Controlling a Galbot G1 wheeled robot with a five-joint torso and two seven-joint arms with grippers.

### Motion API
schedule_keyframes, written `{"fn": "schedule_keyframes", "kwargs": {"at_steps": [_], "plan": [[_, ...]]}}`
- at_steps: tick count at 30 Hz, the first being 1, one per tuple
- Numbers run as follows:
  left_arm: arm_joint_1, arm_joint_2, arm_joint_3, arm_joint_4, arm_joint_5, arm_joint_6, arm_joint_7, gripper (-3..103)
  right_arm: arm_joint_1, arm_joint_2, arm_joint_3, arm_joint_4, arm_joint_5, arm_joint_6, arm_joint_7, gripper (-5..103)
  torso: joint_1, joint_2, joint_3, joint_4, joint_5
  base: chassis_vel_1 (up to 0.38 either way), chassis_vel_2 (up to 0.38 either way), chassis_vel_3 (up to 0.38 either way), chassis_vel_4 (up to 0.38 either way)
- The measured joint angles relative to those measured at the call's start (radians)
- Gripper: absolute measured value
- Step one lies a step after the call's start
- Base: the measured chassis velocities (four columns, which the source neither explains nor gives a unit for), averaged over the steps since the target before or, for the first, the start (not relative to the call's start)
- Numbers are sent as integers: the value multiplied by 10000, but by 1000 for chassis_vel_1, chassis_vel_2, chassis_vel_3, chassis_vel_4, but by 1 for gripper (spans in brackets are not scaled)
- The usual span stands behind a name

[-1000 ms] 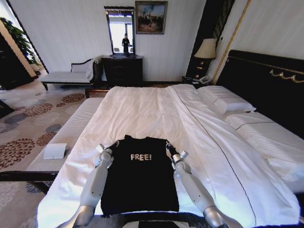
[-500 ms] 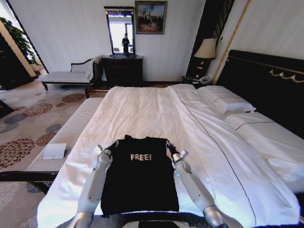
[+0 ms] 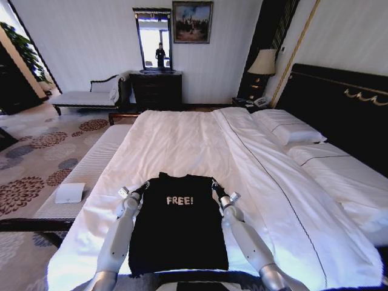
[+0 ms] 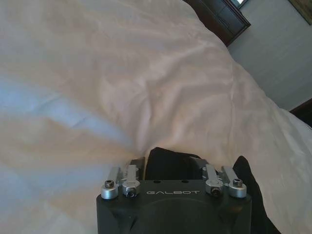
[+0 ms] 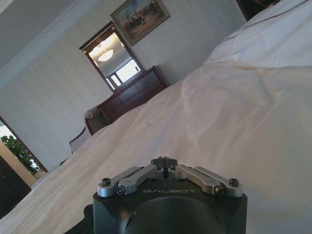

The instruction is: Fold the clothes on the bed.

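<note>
Black cotton T-shirt point(image 3: 179, 221) lay flat at the near end of the white-sheeted, dark-framed bed point(image 3: 200, 139), "FREE!" in white on its chest. Left gripper point(image 3: 142, 187) sat at the shirt's left shoulder, jaws spread w/ black cloth between; right gripper point(image 3: 213, 185) at the right shoulder, fingertips together. Judged step: taking both shoulders; next needs left jaws to close. Wrist housings read "GALBOT".

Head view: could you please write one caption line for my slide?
Both grippers, left and right, rest at the shoulders of a black "FREE!" T-shirt lying flat on the white-sheeted bed.
</note>
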Motion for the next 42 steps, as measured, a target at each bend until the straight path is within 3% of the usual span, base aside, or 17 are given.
{"fn": "schedule_keyframes", "kwargs": {"at_steps": [2,5,8,11,14,20,25,29,30,34,38,42], "plan": [[-38,-24,17,48,-4,1,19,42,-57,-2,15,69,-13,7,19,0,0,0,0,0,0,0,0,0,0],[-70,-32,19,91,5,-39,91,36,-112,-10,21,131,-22,11,35,0,0,0,0,0,0,0,0,0,0],[-76,-15,23,117,56,-133,156,20,-175,-14,24,185,-41,26,73,0,0,0,0,-1,-1,0,0,0,0],[-35,29,16,86,63,-190,198,15,-194,-14,24,191,-79,50,91,0,-1,0,0,-1,0,0,0,0,0],[34,143,2,29,82,-332,424,2,-212,-16,24,347,-52,63,172,0,0,-1,1,0,0,0,0,0,0],[46,308,-12,9,-26,-439,501,2,-320,-135,-33,772,104,66,201,0,0,0,0,0,-2,0,0,0,0],[290,775,1,-852,-379,-402,496,2,-475,-430,-106,1580,632,75,231,0,1,-1,1,-1,-2,0,0,0,0],[434,1804,27,-2171,-1039,-337,505,2,-584,-1322,-320,2955,1586,42,228,0,-1,0,0,1,0,0,0,0,0],[434,1804,27,-2171,-1039,-337,505,2,-584,-1322,-320,2955,1586,42,228,0,-1,0,0,1,0,0,0,0,0],[146,2692,74,-3081,-2197,-62,409,2,35,-3044,-1172,3691,2985,43,104,0,-1,-1,1,-1,-3,0,0,0,0],[-491,3194,226,-3275,-2697,86,297,2,1362,-3826,-1948,3777,4065,52,24,0,0,-1,0,-3,1,0,0,0,0],[-1272,3411,478,-2935,-2824,121,151,2,2632,-3995,-2653,3386,4627,146,26,0,2,-1,1,3,-1,0,0,0,0]]}}
